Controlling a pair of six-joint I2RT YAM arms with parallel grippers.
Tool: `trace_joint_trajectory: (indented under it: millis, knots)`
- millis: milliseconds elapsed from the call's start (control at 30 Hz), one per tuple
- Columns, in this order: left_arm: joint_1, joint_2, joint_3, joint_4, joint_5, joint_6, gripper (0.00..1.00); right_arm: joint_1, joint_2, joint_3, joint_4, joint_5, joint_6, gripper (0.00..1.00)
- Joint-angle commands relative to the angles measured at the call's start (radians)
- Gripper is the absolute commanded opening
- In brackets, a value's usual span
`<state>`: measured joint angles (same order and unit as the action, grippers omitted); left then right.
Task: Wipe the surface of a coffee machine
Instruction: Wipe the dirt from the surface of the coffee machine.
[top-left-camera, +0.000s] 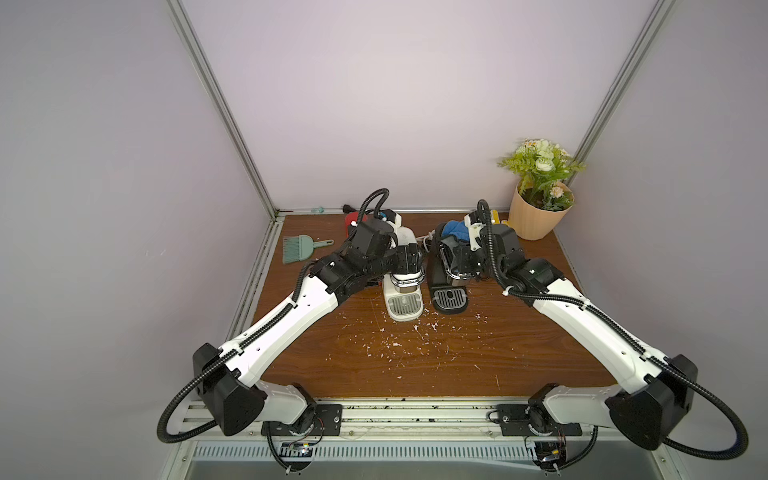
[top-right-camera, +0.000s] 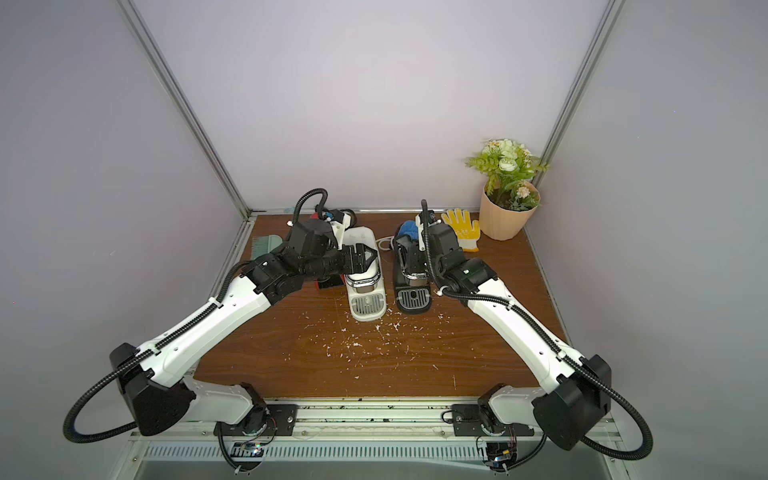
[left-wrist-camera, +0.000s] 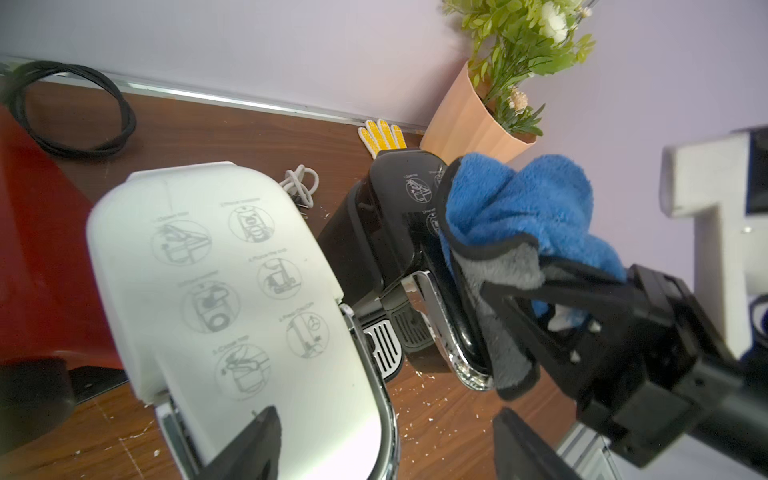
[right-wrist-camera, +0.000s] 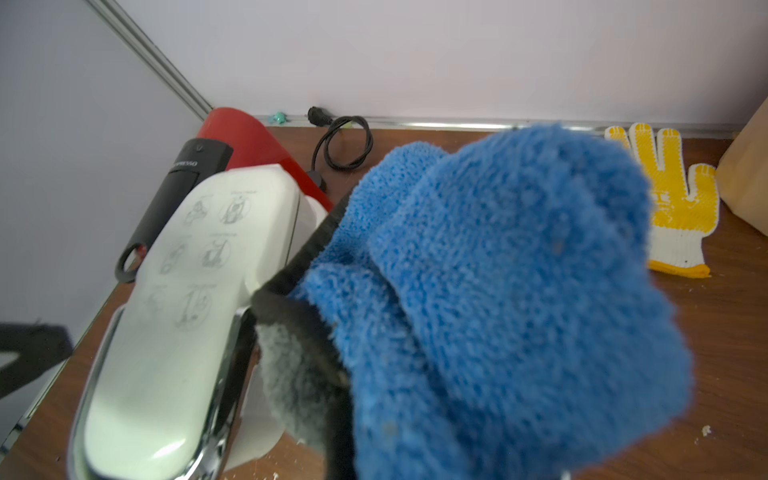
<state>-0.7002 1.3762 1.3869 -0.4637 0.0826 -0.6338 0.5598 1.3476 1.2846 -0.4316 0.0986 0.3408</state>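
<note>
Take the white machine (left-wrist-camera: 232, 291) as your mark. Its lid carries six round line drawings, each with a short numbered caption, but the captions are too blurred to read. Your left gripper (left-wrist-camera: 384, 436) hangs over the front of that lid, jaws spread wide with nothing between them. You cannot tell whether a finger touches the lid.

Just beside the white machine, on the right arm's side, stands the black machine (top-left-camera: 449, 297). Its lid has the same kind of drawings, too small to read. Your right gripper (left-wrist-camera: 498, 291) is pinched on the cloth (right-wrist-camera: 498, 291), which is blue on one face and grey on the other, with a black hem. The cloth lies against the black machine's top, on the side away from the white machine.

Behind the white machine, toward the left arm's side, is the red machine (right-wrist-camera: 245, 133). Its black front bears pale lettering ending in "PRESSO"; the first letters are unclear. A black cord (right-wrist-camera: 343, 143) is coiled behind the white machine at the wall. A white cord (left-wrist-camera: 299, 185) lies behind it on the black machine's side.

The glove (right-wrist-camera: 673, 199), past the black machine from the white one, has a faint palm print you cannot read. The pot (top-left-camera: 538, 216) stands beyond it. The brush (top-left-camera: 301, 247) lies well apart on the left arm's side. Crumbs (top-left-camera: 395, 345) dot the table (top-left-camera: 519, 353) in front of the white machine.
</note>
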Motion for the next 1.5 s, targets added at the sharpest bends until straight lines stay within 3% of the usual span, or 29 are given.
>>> trace_joint_trajectory:
  millis: [0, 233, 400, 533, 700, 967, 1233, 1467]
  knots:
    - [0.000, -0.031, -0.008, -0.039, -0.064, 0.044, 0.81, -0.045, 0.087, 0.058, 0.032, 0.014, -0.045, 0.03]
    - [0.001, -0.068, -0.061, -0.036, -0.086, 0.038, 0.81, -0.122, 0.199, 0.120, 0.083, -0.042, -0.062, 0.03]
    - [0.001, -0.087, -0.104, -0.018, -0.084, 0.019, 0.82, -0.151, 0.202, 0.119, 0.048, -0.043, -0.079, 0.04]
    - [0.001, -0.080, -0.117, -0.018, -0.080, 0.017, 0.81, -0.156, 0.122, 0.040, 0.033, -0.043, -0.080, 0.03]
    - [0.001, -0.069, -0.117, -0.013, -0.079, 0.028, 0.82, -0.145, -0.028, -0.101, 0.024, -0.142, -0.073, 0.05]
    - [0.001, -0.046, -0.130, 0.009, -0.056, 0.023, 0.81, -0.041, -0.174, -0.186, -0.003, -0.152, -0.001, 0.05]
    - [0.001, -0.051, -0.138, 0.003, -0.034, 0.007, 0.81, 0.029, -0.047, -0.113, 0.049, -0.169, -0.009, 0.07]
    - [0.001, -0.104, -0.177, 0.002, -0.046, -0.014, 0.81, 0.010, 0.113, 0.033, 0.068, -0.042, -0.063, 0.06]
